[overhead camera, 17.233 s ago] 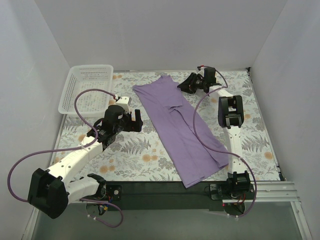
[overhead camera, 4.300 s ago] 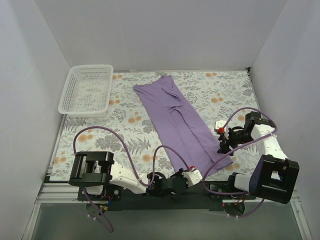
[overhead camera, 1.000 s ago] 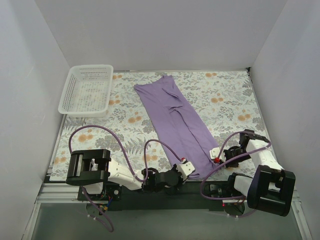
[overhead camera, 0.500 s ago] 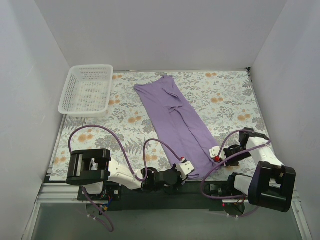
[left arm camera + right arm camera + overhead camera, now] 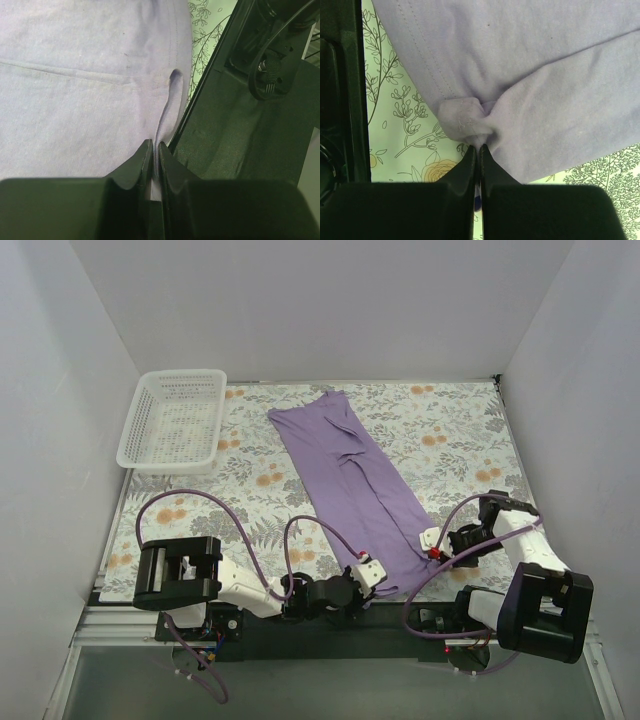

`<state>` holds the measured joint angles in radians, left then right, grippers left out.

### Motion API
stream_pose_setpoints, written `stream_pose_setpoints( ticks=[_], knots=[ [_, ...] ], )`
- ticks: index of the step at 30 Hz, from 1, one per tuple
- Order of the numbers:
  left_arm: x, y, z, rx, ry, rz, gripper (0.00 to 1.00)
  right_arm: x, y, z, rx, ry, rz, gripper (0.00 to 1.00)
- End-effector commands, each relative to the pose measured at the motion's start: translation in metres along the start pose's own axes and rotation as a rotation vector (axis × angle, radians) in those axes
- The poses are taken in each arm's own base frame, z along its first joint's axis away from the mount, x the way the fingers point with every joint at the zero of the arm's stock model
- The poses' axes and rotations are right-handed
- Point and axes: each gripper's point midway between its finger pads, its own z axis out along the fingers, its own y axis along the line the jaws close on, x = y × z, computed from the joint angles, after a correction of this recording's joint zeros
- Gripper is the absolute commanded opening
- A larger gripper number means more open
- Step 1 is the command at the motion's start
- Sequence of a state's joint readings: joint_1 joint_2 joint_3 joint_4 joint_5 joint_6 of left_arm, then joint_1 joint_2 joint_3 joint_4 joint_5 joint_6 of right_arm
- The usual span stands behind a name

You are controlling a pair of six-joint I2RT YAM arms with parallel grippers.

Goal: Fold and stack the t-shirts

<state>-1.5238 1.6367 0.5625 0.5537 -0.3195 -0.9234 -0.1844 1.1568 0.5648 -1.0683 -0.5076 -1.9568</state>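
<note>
Two pinches are on, one at each near corner of the lavender t-shirt (image 5: 350, 480); the left end effector (image 5: 155, 150) has its jaws pressed together on a thin raised ridge of hem, right beside the dark rail at the near edge of the table (image 5: 460, 440); the right end effector (image 5: 477, 149) is nipped tight on a little bunched knot of fabric at the other hem corner, floral cover showing just beside it; from above, the shirt lies as a long narrow strip, already folded lengthwise, running on a slant from the far middle of the table down to the near edge between the two arms; the white plastic basket (image 5: 183, 373) sits well apart in the far left corner; so the step in hand, by my reading, is the crosswise fold, with the grasp made and the lift not yet begun; next up, both corners want to rise together and travel away towards the far end of the strip, kept level and in step so the hem lands square on the upper part; the catch is how little cloth each pinch has, the left one especially, so a slip or an uneven pull could skew the fold or drag the whole strip across the table.
</note>
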Motion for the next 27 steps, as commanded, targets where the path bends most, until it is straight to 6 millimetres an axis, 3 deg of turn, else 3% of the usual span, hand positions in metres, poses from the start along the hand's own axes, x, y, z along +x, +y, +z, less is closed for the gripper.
stream_pose_setpoints(
  ticks=[1,17,27],
  knots=[
    [-0.015,0.0,-0.005,0.015,-0.045,-0.027,0.0,-0.009,-0.01,-0.007,0.016,-0.024,-0.011,0.01],
    [-0.022,0.014,-0.011,0.021,-0.07,-0.063,0.0,-0.026,-0.036,-0.019,0.054,-0.082,0.023,0.01],
    [-0.036,0.033,-0.013,0.033,-0.103,-0.103,0.0,-0.042,-0.055,-0.023,0.057,-0.113,0.006,0.01]
  ],
)
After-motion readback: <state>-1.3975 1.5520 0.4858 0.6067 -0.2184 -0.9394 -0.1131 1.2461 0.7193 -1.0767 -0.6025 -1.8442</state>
